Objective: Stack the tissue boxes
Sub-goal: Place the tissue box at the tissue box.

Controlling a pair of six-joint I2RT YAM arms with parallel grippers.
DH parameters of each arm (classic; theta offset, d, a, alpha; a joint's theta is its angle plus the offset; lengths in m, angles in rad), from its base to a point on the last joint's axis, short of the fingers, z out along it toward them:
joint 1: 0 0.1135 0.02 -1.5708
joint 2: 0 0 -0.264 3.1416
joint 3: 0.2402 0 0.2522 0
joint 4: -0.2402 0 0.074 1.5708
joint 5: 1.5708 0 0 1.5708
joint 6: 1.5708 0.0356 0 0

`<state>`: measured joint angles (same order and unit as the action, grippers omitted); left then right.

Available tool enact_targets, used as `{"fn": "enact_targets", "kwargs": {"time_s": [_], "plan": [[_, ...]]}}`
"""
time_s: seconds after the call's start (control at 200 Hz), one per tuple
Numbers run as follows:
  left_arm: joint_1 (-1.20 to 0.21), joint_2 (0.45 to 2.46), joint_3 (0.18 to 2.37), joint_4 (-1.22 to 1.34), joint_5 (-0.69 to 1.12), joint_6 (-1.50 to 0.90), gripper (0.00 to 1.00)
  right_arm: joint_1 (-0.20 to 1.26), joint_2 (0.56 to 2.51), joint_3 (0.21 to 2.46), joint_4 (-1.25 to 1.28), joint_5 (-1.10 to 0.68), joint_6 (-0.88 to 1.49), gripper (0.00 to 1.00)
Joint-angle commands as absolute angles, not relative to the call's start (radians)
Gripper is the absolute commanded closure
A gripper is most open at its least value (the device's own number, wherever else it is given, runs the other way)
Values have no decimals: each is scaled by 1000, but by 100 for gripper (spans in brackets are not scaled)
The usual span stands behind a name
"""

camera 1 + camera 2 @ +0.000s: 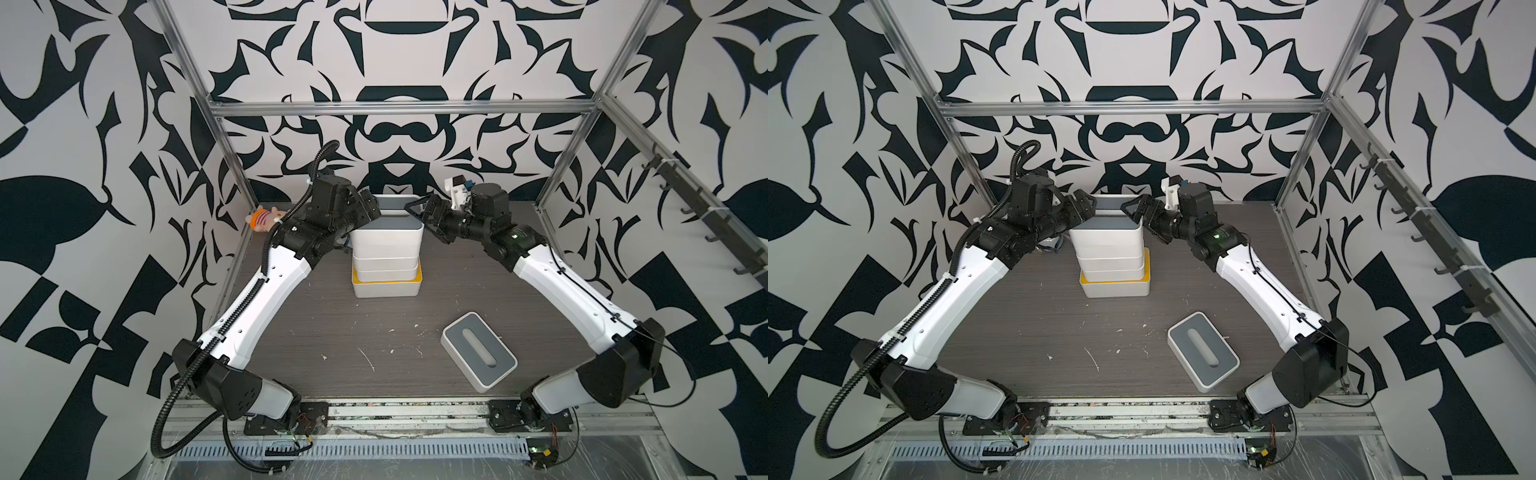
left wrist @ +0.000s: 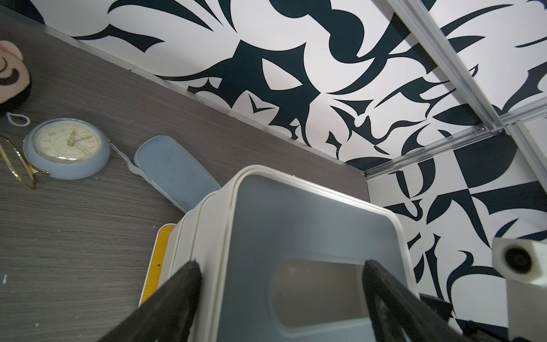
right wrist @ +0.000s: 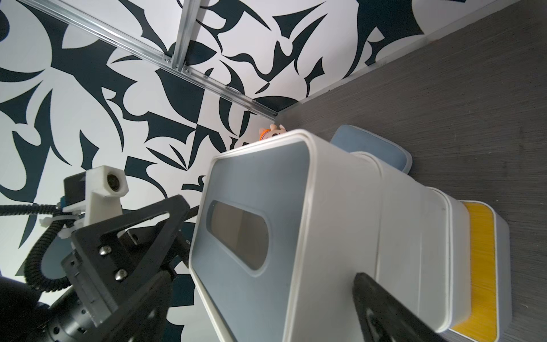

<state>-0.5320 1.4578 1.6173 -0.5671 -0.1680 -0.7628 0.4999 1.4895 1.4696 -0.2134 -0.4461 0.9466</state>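
Note:
A stack of tissue boxes stands at the back middle of the table. Its base is the larger yellow-lidded box (image 1: 386, 289) (image 3: 479, 266). White boxes sit on it, and a grey-lidded box (image 1: 386, 239) (image 2: 296, 237) is on top. Another grey-lidded box (image 1: 478, 351) (image 1: 1202, 351) lies alone at the front right. My left gripper (image 1: 370, 210) (image 2: 281, 272) is open at the top box's left end, one finger outside the wall and one over the lid. My right gripper (image 1: 426, 218) is open at the right end. One of its fingertips (image 3: 367, 284) is beside the wall.
Behind the stack lies a blue-grey pouch (image 2: 174, 171). A round clock (image 2: 68, 148) and a gold wire ring (image 2: 17, 163) lie left of it. A plush toy (image 1: 262, 219) sits in the back left corner. Metal frame posts (image 1: 232, 158) edge the table.

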Motion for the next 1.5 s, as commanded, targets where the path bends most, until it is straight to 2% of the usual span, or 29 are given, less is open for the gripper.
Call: {"fn": "enact_targets", "kwargs": {"time_s": [0.0,0.41,0.87,1.06,1.34,1.49], "plan": [[-539,1473,1646,-541,-138,-761,11,516,1488,1522,-155,-497,938,0],[-539,1477,1651,-549,-159,-755,10,515,1481,1522,-162,-481,925,0],[-539,1414,1621,-604,-227,-729,1,499,1392,1487,-266,-408,852,1],[-539,1374,1591,-634,-239,-725,1,456,1332,1428,-294,-416,840,1],[-552,1236,1497,-750,-239,-719,1,448,1200,1389,-625,-283,663,1],[-608,1164,1424,-805,-274,-748,1,448,1112,1334,-784,-184,613,1]]}}
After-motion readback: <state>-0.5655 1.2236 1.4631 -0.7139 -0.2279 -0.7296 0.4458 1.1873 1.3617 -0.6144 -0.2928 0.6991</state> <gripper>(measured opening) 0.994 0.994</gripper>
